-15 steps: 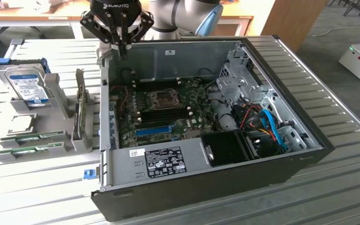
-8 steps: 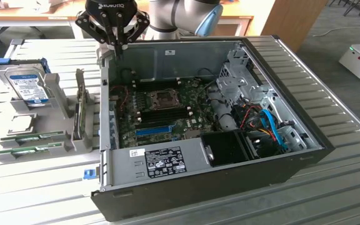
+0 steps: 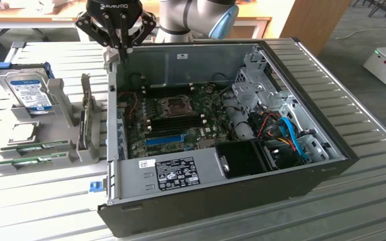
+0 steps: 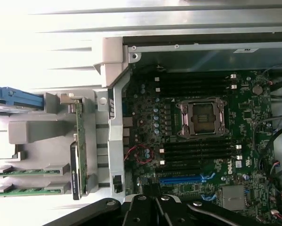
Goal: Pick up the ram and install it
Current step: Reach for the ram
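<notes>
Two green ram sticks (image 3: 37, 146) (image 3: 32, 161) lie side by side in slots of a grey holder (image 3: 18, 131) on the exterior view's left, beside the open computer case (image 3: 300, 165). In the wrist view the same ram sticks (image 4: 28, 170) (image 4: 28, 190) rest in the holder (image 4: 32, 129). My gripper (image 3: 121, 50) hangs high over the case's far corner on the exterior view's left, shut with nothing in it, well apart from the ram. Its black fingers (image 4: 155, 207) reach into the wrist view. The motherboard (image 3: 179, 113) shows black memory slots (image 4: 197, 150) beside the processor socket (image 4: 202, 117).
A silver hard drive (image 3: 28, 93) with a blue label stands in the holder behind the ram. A green card (image 3: 86, 118) (image 4: 80, 141) stands on edge in the holder, on the side next to the case. A blue slot (image 4: 181, 179), cables (image 3: 283, 133) and a drive cage (image 3: 250, 83) sit inside the case.
</notes>
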Action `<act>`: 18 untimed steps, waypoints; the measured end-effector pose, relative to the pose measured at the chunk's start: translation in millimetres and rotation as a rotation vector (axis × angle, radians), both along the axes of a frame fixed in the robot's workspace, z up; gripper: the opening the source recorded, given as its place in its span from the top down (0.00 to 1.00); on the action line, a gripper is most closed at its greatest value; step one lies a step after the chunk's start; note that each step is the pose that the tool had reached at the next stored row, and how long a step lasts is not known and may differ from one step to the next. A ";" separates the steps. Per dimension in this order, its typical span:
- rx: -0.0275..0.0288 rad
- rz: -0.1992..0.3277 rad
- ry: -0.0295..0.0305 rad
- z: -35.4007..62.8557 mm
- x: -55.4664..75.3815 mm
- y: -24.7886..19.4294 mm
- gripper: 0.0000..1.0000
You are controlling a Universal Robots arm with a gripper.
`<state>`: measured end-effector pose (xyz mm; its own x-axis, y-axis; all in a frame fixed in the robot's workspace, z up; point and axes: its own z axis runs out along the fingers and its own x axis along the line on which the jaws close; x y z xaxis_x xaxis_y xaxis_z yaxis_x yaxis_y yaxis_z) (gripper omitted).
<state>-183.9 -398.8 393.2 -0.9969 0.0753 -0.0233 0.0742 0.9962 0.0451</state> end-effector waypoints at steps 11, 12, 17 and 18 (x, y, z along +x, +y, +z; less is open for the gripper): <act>-0.0001 0.000 0.0000 0.0 -10.1 0.0 0.89; 0.0000 0.000 0.0000 0.0 -10.9 0.0 0.89; 0.0000 0.000 0.0000 0.0 -15.6 0.0 0.89; 0.0000 0.000 0.0000 0.0 -16.6 0.0 0.89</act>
